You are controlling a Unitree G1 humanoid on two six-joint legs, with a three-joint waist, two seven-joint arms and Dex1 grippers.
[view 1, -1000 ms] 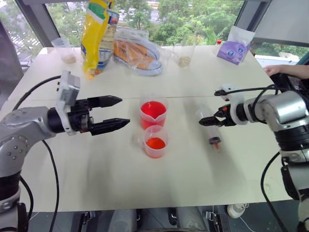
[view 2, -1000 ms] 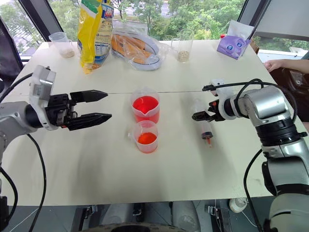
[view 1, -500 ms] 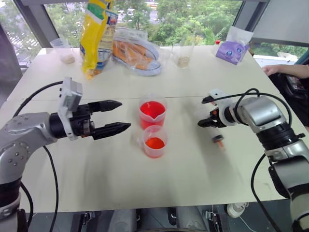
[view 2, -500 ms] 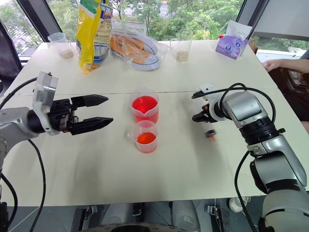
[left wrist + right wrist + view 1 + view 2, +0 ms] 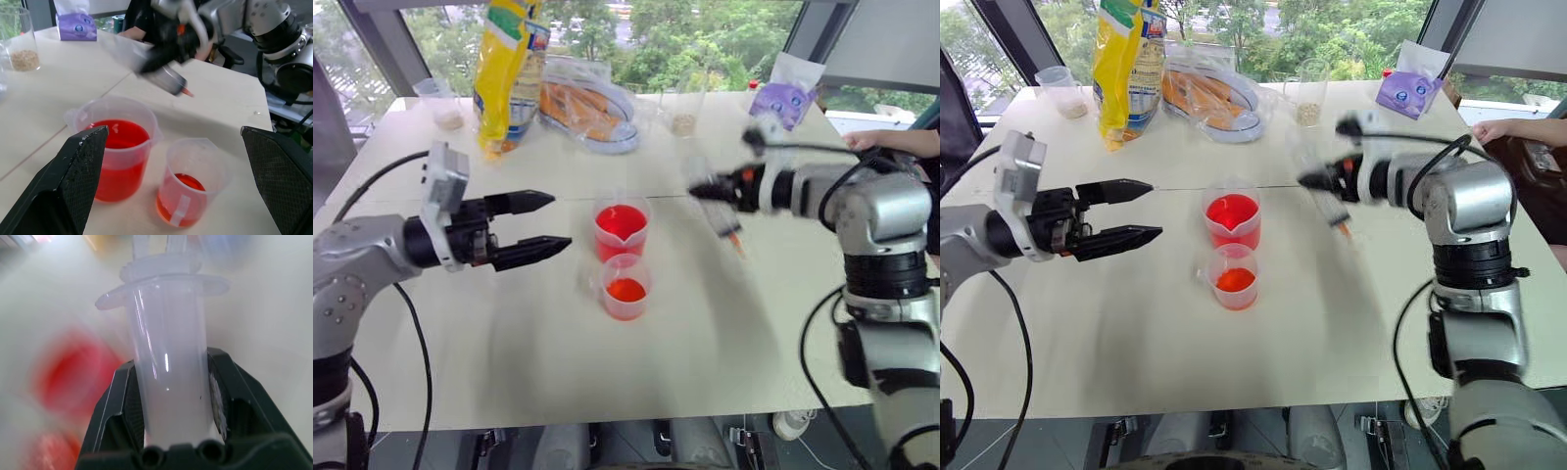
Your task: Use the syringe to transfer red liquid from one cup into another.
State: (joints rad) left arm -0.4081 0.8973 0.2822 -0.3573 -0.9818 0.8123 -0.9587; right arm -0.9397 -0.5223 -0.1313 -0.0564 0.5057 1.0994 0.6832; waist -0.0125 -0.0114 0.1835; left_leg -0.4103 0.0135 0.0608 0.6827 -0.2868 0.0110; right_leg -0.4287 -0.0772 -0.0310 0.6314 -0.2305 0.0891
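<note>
The syringe [image 5: 722,217], clamped in right gripper [image 5: 697,191], has risen off the table [image 5: 558,372].

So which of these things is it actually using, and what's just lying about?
In use: syringe clamped in right gripper; tall cup and short cup, both holding red liquid.

Lying about: yellow bag, food packet, grain cups, purple pack.

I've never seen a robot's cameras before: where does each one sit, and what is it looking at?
Head pair: looks down over the table and both arms.
Left wrist: between open left gripper fingers, at the taller cup, smaller cup, syringe.
Right wrist: right gripper clamping the syringe.
Shared: cups and syringe.
</note>
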